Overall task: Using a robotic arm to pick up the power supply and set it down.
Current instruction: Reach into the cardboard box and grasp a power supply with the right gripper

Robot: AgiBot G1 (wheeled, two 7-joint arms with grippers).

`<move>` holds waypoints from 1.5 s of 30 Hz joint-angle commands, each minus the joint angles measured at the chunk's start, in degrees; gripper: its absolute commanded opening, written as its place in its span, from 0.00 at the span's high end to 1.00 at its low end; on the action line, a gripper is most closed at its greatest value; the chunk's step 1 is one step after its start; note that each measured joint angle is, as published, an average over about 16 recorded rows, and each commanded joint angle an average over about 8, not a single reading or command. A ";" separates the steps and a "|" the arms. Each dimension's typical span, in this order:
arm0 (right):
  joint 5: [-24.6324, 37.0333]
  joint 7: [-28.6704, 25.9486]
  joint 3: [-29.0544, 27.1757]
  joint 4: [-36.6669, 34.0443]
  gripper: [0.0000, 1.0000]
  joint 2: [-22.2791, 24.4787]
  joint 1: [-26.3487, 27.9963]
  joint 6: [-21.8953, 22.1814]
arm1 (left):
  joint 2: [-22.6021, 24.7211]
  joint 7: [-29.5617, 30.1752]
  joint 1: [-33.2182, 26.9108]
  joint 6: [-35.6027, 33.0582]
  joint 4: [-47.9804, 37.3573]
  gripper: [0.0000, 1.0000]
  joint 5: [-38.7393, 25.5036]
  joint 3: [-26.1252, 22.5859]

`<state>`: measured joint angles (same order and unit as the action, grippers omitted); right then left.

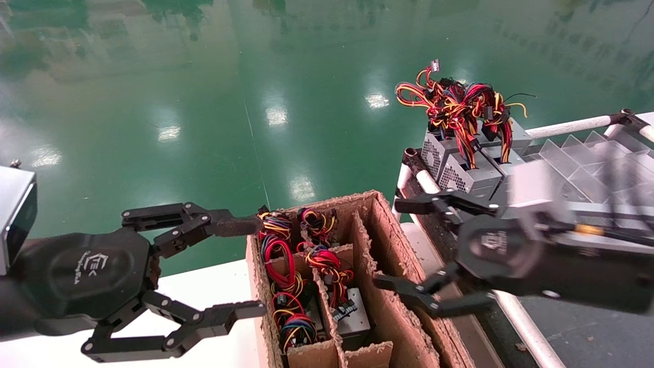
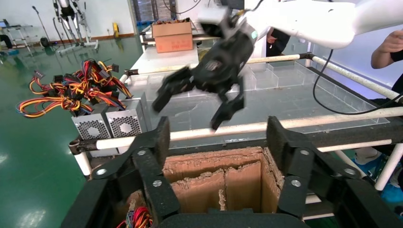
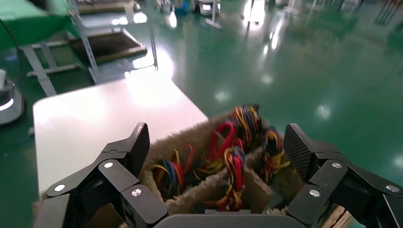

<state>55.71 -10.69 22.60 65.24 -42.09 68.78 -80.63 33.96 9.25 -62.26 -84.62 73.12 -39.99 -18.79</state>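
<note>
Several power supplies stand in the brown carton (image 1: 380, 240), grey boxes (image 1: 352, 319) under red, yellow and blue wire bundles (image 1: 278, 255). Four more power supplies (image 1: 460, 171) sit on the rack to the right, their wires (image 1: 460, 105) piled on top. My right gripper (image 1: 396, 245) hangs open over the carton's right-hand compartments with nothing between its fingers. In the right wrist view the gripper (image 3: 218, 152) looks down on the wires (image 3: 228, 152). My left gripper (image 1: 255, 267) is open and empty at the carton's left wall. In the left wrist view, that gripper (image 2: 218, 140) frames an empty compartment (image 2: 218, 183).
The carton stands on a white table (image 1: 204, 291). To the right is a rack of white tubes (image 1: 567, 127) with a clear divided tray (image 1: 587, 158). Green floor (image 1: 255, 102) lies beyond. A person's arm (image 2: 389, 45) and another carton (image 2: 173, 35) show in the left wrist view.
</note>
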 commanded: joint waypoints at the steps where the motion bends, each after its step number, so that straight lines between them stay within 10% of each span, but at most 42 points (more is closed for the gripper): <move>1: 2.83 -0.29 1.56 -1.51 0.00 -1.69 1.81 0.66 | 0.00 0.00 0.00 0.00 0.00 0.00 0.00 0.00; 7: 9.53 1.16 5.92 -8.35 0.00 -8.35 6.25 1.21 | 0.00 -0.01 0.00 0.00 0.00 0.00 0.01 -0.01; 16: 14.67 4.79 9.31 -20.32 0.99 -16.90 10.40 3.22 | -0.01 -0.01 -0.01 0.01 0.00 0.00 0.02 -0.03; 45: 17.70 14.96 11.24 -33.30 1.00 -23.00 12.05 4.01 | -0.03 -0.03 -0.02 0.03 0.00 0.00 0.05 -0.07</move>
<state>73.40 4.33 33.83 31.94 -65.10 80.82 -76.62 33.93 9.21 -62.28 -84.60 73.11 -39.94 -18.86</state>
